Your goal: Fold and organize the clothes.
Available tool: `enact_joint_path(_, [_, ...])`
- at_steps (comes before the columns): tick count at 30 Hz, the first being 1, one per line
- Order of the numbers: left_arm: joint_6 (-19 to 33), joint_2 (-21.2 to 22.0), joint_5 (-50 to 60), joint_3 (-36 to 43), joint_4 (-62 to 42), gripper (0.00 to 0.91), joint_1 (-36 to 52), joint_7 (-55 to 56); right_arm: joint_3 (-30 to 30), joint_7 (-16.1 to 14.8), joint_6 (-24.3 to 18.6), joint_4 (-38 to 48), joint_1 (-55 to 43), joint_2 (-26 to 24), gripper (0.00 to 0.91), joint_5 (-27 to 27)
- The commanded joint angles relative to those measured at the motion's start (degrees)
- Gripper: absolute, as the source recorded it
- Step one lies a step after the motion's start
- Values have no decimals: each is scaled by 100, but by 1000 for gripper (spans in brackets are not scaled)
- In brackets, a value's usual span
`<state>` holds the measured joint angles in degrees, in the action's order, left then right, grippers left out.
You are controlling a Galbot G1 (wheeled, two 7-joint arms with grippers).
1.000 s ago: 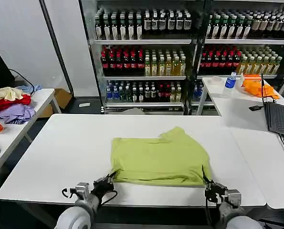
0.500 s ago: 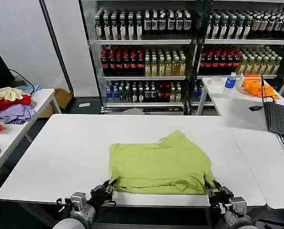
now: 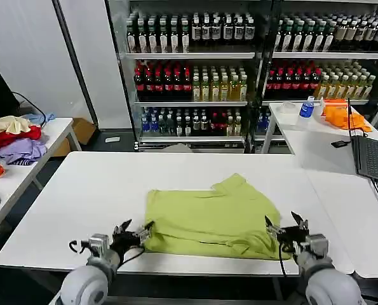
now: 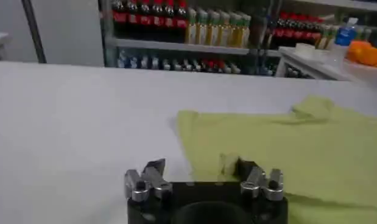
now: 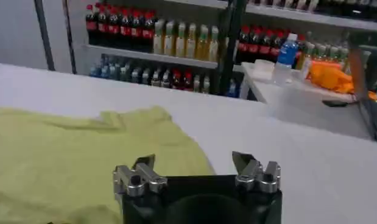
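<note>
The clothes, one lime T-shirt point(image 3: 211, 216), lie folded on the white table point(image 3: 81, 203) near its front edge, a sleeve sticking out at the far side. My left gripper point(image 3: 135, 228) stands open at the shirt's front left corner, holding nothing. My right gripper point(image 3: 282, 222) stands open at the front right corner, just above the cloth. In the left wrist view the shirt point(image 4: 285, 152) spreads ahead of the open left gripper point(image 4: 200, 165). Seen from the right wrist, the shirt point(image 5: 72, 158) lies beyond the open right gripper point(image 5: 193, 160).
A side table at the left holds a heap of red, lavender and cream garments point(image 3: 12, 140). At the back right stand an orange cloth point(image 3: 342, 115), a water bottle point(image 3: 307, 108) and a laptop point(image 3: 374, 159). Drink shelves point(image 3: 195, 70) fill the back.
Both grippers have let go of the shirt's front edge and opened, lifting slightly. The shirt's front hem has dropped flat onto the table, folded.
</note>
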<state>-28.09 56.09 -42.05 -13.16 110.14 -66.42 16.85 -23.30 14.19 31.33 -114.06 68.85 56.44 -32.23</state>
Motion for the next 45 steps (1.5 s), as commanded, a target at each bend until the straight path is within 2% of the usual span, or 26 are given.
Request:
enact_joint_path(1, [-48, -126, -86, 329, -1055, 907, 1291, 48, 660, 39, 1, 975, -1528, -132, 907, -353])
enact_joint_path(5, [-129, -30, -10, 480, -1394, 907, 1687, 115, 961, 30, 63, 1360, -2038, -18, 907, -356])
enact_joint_path(13, [-137, 42, 23, 568, -1420, 907, 1718, 112, 1263, 23, 70, 1852, -2466, 208, 907, -322])
enact_joint_path(21, [-82, 398, -63, 937, -2263, 907, 2419, 122, 1654, -20, 74, 3165, -3205, 712, 907, -354])
enact_joint_path(33, [-87, 699, -138, 1253, -2748, 907, 2800, 128, 1924, -55, 64, 4600, -3931, 1407, 907, -311])
enact_joint_path(40, [-78, 838, -114, 1382, -2824, 907, 2856, 112, 1941, -72, 51, 4992, -4076, 1621, 907, -256])
enact_joint_path(41, [-74, 851, -104, 1394, -2848, 856, 2859, 101, 1945, -78, 53, 5018, -4078, 1636, 907, -256])
enact_joint_path(42, [-57, 856, -84, 1423, -2872, 353, 2860, 88, 1950, -81, 57, 5059, -4076, 1646, 907, -257])
enact_joint_path(43, [-31, 865, -54, 1449, -2905, 151, 2861, 80, 1956, -82, 56, 5090, -4074, 1654, 826, -256])
enact_joint_path(44, [3, 867, -32, 1472, -2932, 20, 2860, 73, 1960, -89, 54, 5116, -4068, 1662, 333, -256])
enact_joint_path(45, [36, 866, -20, 1488, -2948, 20, 2851, 61, 1964, -97, 50, 5136, -4060, 1667, 91, -257])
